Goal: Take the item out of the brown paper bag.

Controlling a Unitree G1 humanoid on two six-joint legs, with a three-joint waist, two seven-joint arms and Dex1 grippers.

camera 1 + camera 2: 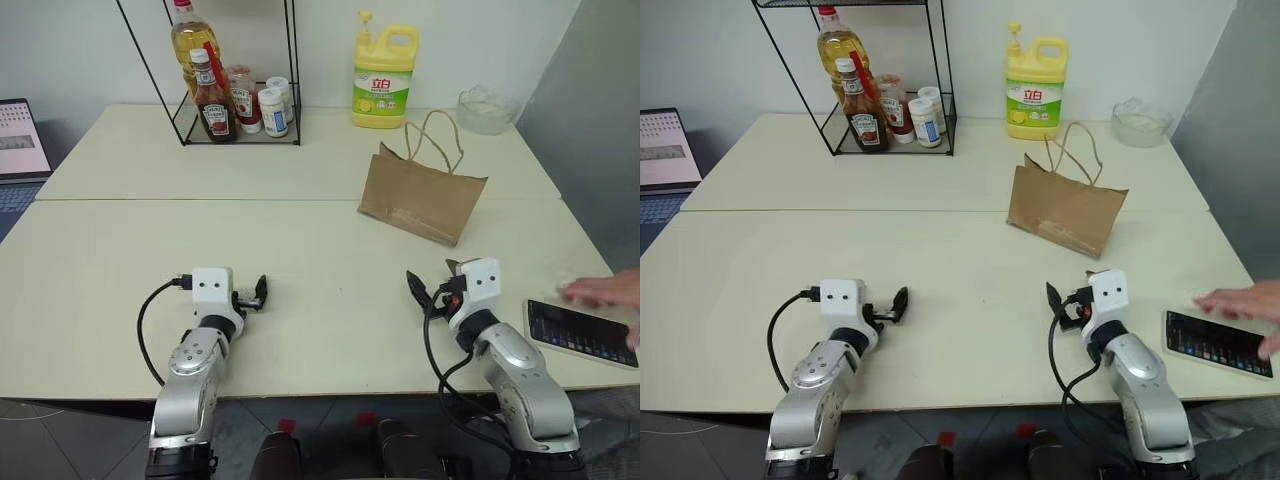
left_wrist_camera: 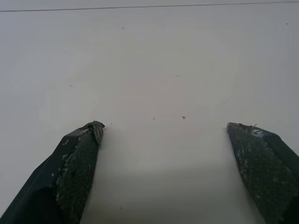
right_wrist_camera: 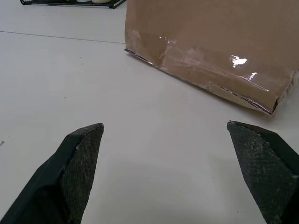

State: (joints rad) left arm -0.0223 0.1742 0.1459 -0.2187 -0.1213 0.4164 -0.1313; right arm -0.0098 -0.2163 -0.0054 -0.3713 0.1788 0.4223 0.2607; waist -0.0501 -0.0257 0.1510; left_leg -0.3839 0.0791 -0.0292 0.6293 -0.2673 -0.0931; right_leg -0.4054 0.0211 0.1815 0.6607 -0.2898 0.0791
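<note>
Clearly both my left tool (image 1: 258, 292) and right tool (image 1: 432, 284) gape wide, empty. Ahead of the right stands the brown paper bag (image 1: 420, 195), light and crumply; the item hides inside, so I'd pinch a handle (image 1: 437, 130).

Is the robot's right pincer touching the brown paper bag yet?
Apart. The right wrist view shows bare table between the open right pincer and the brown paper bag, which stands farther ahead.

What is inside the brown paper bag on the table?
The brown paper bag stands upright with its handles up. Only its outer side shows, so its contents are hidden.
</note>
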